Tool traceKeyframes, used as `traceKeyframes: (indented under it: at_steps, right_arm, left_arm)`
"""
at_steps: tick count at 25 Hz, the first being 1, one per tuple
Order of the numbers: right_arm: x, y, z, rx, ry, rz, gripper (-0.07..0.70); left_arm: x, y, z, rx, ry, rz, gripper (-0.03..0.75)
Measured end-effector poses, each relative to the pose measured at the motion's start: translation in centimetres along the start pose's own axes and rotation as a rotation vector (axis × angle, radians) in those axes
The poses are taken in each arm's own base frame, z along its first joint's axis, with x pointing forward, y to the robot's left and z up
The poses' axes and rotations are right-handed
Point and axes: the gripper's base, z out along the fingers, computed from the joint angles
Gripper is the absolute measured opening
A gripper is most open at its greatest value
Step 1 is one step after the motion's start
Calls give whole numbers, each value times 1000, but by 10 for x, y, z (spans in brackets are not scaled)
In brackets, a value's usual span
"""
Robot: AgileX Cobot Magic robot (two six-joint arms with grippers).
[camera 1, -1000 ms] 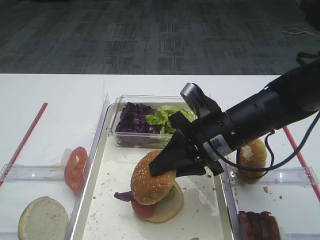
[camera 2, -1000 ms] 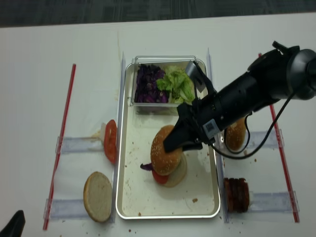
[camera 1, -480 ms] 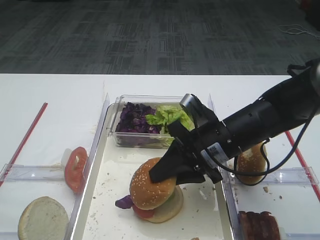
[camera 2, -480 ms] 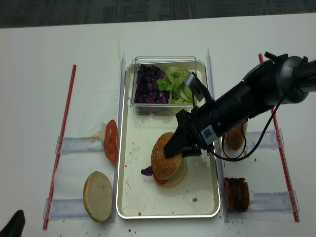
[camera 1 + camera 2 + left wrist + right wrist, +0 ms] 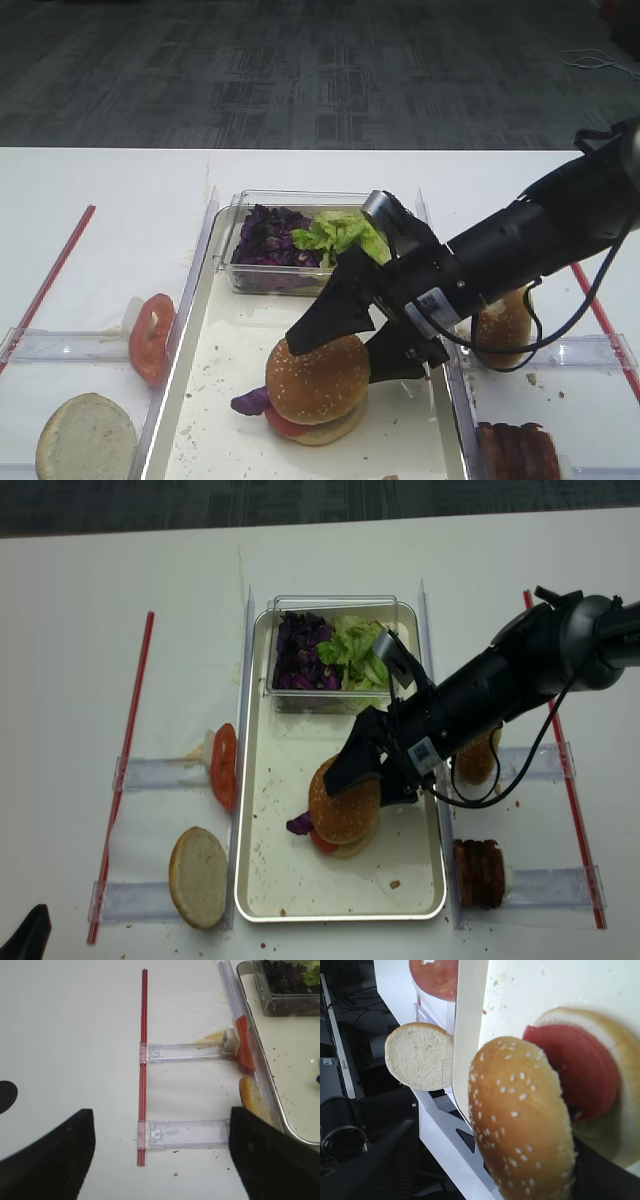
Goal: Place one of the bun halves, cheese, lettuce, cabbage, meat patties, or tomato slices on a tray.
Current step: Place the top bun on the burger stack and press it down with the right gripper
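- My right gripper (image 5: 362, 335) stands with jaws wide, straddling the golden-brown sesame-seeded bun top (image 5: 317, 378), so it rests on the stack.
- The left jaws are open and empty.

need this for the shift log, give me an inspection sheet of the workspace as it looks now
surface: white table, crumbs beside the tray
job's things: sesame bun top resting on the stack in the tray; tomato slice and pale bun half left of it; meat patties to its right
clutter: clear box holding cabbage and lettuce
grippers: right gripper jaws spread around the bun top; left jaws open, empty
cables: black cable on right arm
surroundings: grey carpet
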Motion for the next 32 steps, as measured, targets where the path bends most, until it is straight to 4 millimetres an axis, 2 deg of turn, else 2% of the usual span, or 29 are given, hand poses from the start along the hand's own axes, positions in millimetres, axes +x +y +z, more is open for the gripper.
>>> traceKeyframes:
  at_steps: [7, 17, 32]
  right_arm:
    - [-4, -7, -11, 6, -31, 16, 640]
    - [-3, -8, -13, 15, -18, 10, 647]
    - [-6, -18, -31, 16, -56, 34, 647]
  left_arm:
    - [0, 0, 0, 0, 0, 0, 545]
    - [0, 0, 0, 0, 0, 0, 545]
    - [0, 0, 0, 0, 0, 0, 545]
